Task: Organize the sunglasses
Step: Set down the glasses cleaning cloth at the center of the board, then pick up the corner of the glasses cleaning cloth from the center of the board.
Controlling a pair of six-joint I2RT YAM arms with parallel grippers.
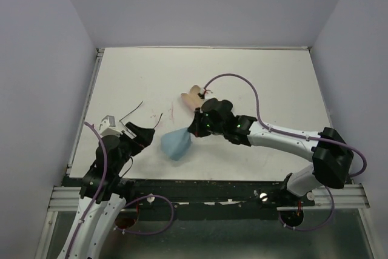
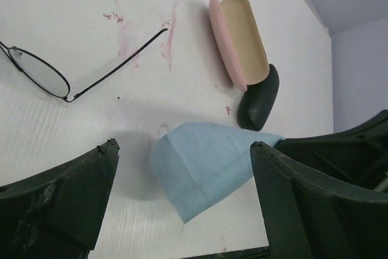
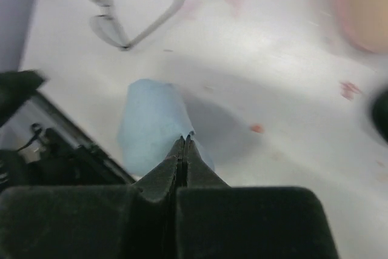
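No orange-yellow folded sunglasses show in any view. A pair of thin black wire-framed glasses (image 2: 66, 97) lies open on the white table, left of the cloth; both temples show in the top view (image 1: 134, 110) and the pair is blurred in the right wrist view (image 3: 109, 25). My right gripper (image 1: 193, 128) (image 3: 183, 137) is shut on a corner of a light-blue cloth (image 1: 176, 144) (image 2: 203, 165) (image 3: 148, 119), which hangs in a cone to the table. My left gripper (image 1: 142, 134) (image 2: 183, 145) is open and empty, near the cloth's left side.
An open pink case (image 1: 193, 96) (image 2: 239, 40) with a tan lining lies behind the cloth, a shut black case (image 2: 259, 98) at its near end. The right arm covers the black case in the top view. Reddish marks stain the table (image 2: 170, 34).
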